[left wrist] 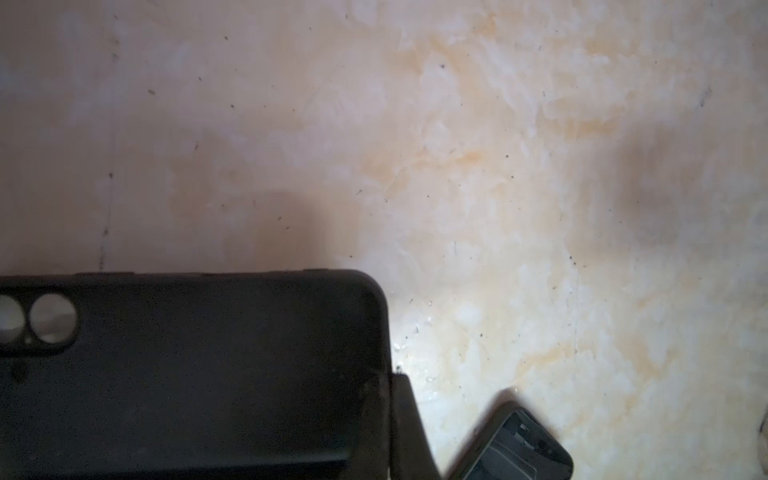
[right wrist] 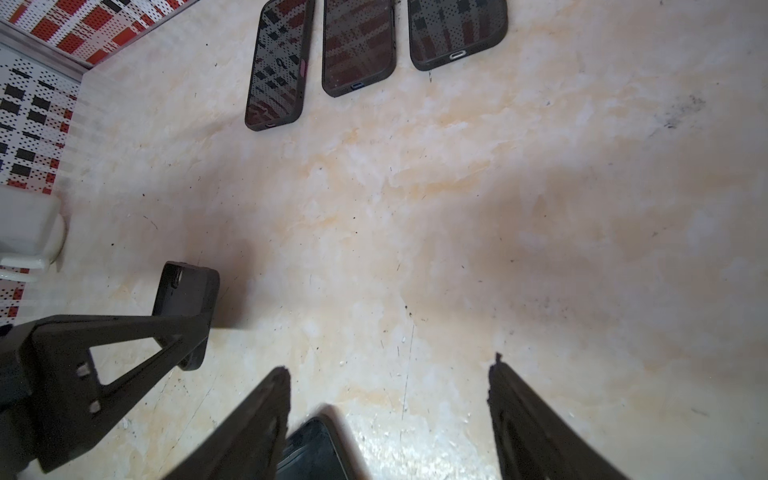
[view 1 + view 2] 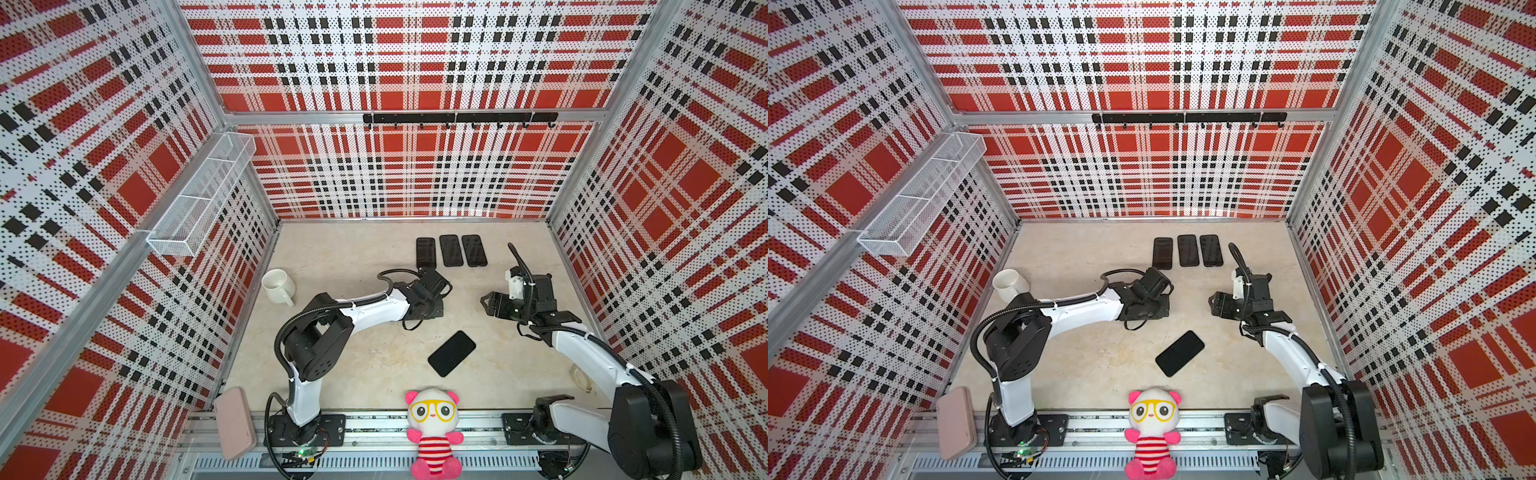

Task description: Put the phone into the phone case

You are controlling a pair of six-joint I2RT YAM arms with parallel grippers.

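Left claw (image 2: pixel 193 332) is pinched shut on the rim of the black phone case (image 1: pixel 187 374), just above the tabletop (image 3: pixel 353 257), forearm stretched out low; the phone (image 3: pixel 451 353) lies flat and loose, nearer the front; right claw (image 3: pixel 487 303) hangs spread wide and empty, elbow raised, pointing inward; it should probably drop squarely over the phone's long sides, gripping gently.

light: bright, even | shadows: soft | phone case (image 1: pixel 187 374): blurred | edges: warped
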